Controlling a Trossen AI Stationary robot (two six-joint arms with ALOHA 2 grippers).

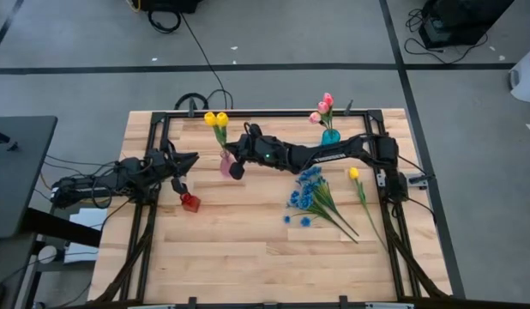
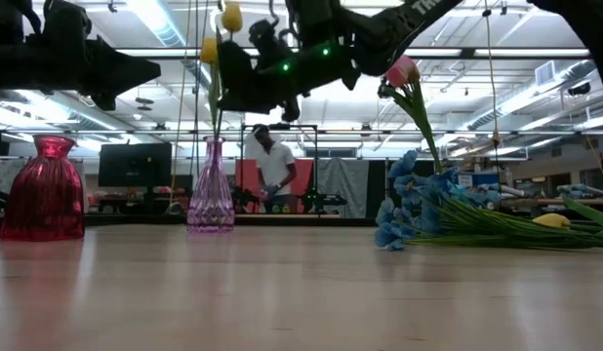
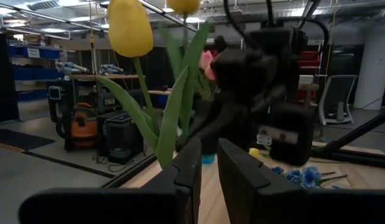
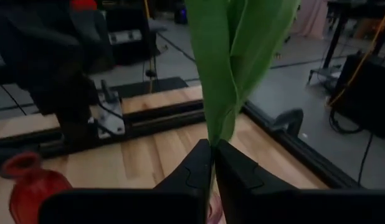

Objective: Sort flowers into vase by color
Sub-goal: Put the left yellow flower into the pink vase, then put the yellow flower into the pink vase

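Two yellow tulips [image 1: 215,119] stand in a pink glass vase [image 2: 212,187] at the table's far middle. My right gripper [image 4: 212,144] reaches across from the right and is shut on their green stalk above the vase mouth. My left gripper [image 3: 208,167] hovers at the left, above a red vase [image 1: 190,202], with a narrow gap between its fingers and nothing in them. Pink tulips [image 1: 323,107] stand in a teal vase [image 1: 330,136]. Blue blossom sprays [image 1: 310,197] and one more yellow tulip [image 1: 354,173] lie flat on the table at the right. My right gripper pinches the yellow tulips' green stem and leaf base [image 4: 218,127] between its two fingertips, low on the stalk and just over the pink vase's mouth [image 4: 211,211]. The fingers come from the table's right, slanting down. The tulips rise upright past the fingers; the stalk's foot is hidden by them.
A black metal frame [image 1: 274,112] borders the tabletop. The bare near half of the wooden table [image 1: 248,257] is free room. In the low view a person [image 2: 273,166] stands in the room beyond the table. Cables lie on the floor behind.
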